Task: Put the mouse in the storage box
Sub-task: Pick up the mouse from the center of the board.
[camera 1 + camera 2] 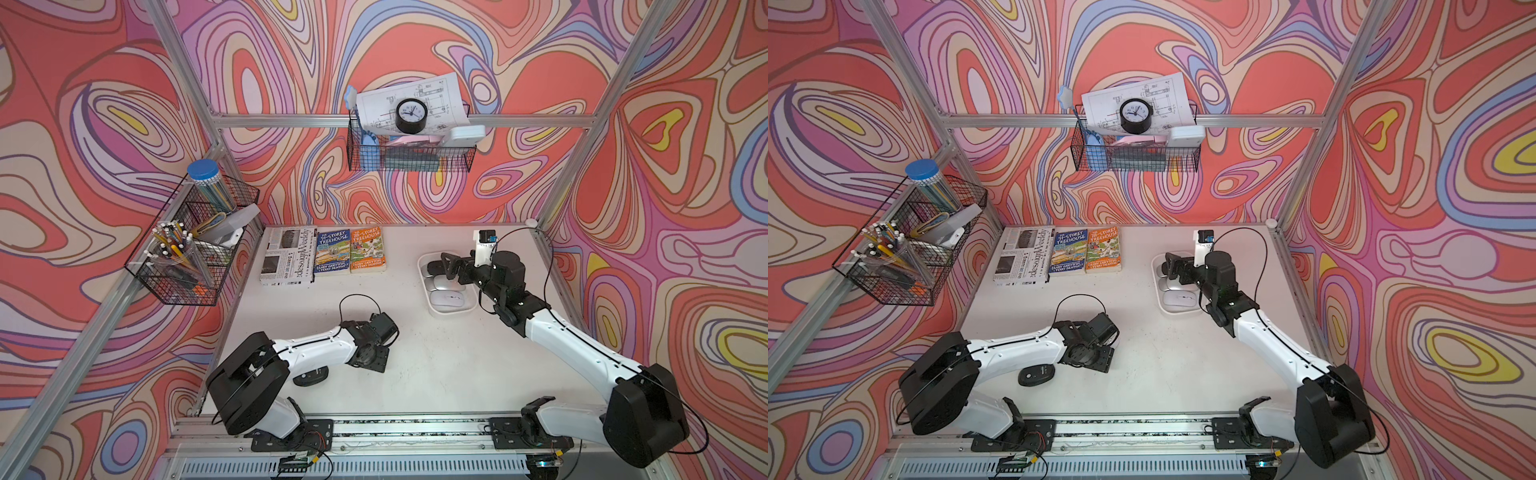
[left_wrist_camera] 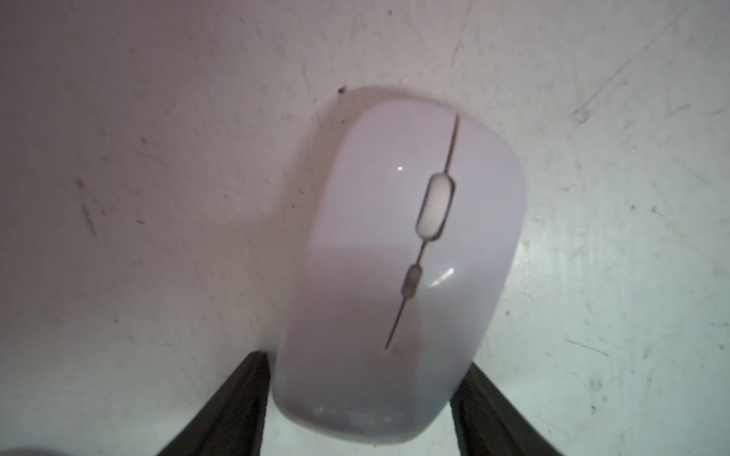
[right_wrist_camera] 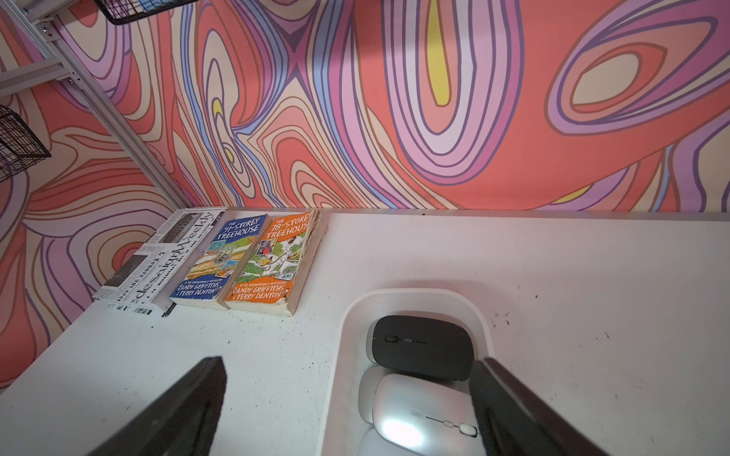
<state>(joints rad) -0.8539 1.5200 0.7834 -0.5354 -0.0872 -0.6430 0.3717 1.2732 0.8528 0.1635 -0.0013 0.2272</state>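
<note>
Where it lies on the scuffed white table (image 2: 158, 197), the glossy, rounded white mouse (image 2: 399, 256) sits between the left gripper's (image 2: 363, 359) black jaws; whether clamped, I cannot tell. The right gripper (image 3: 349, 363) hangs spread wide over the round-cornered plastic storage box (image 3: 414, 294).

In both top views the left arm (image 1: 307, 353) lays its forearm toward 3 o'clock with the wrist bent down. The left gripper (image 2: 363, 361) straddles a white mouse (image 2: 399, 237); whether its fingers (image 2: 245, 398) actually press it is hard to tell. The right arm (image 1: 573, 353) stretches toward 10 o'clock, and the right gripper (image 1: 449, 268) points to 9 o'clock, jaws spread wide.
</note>
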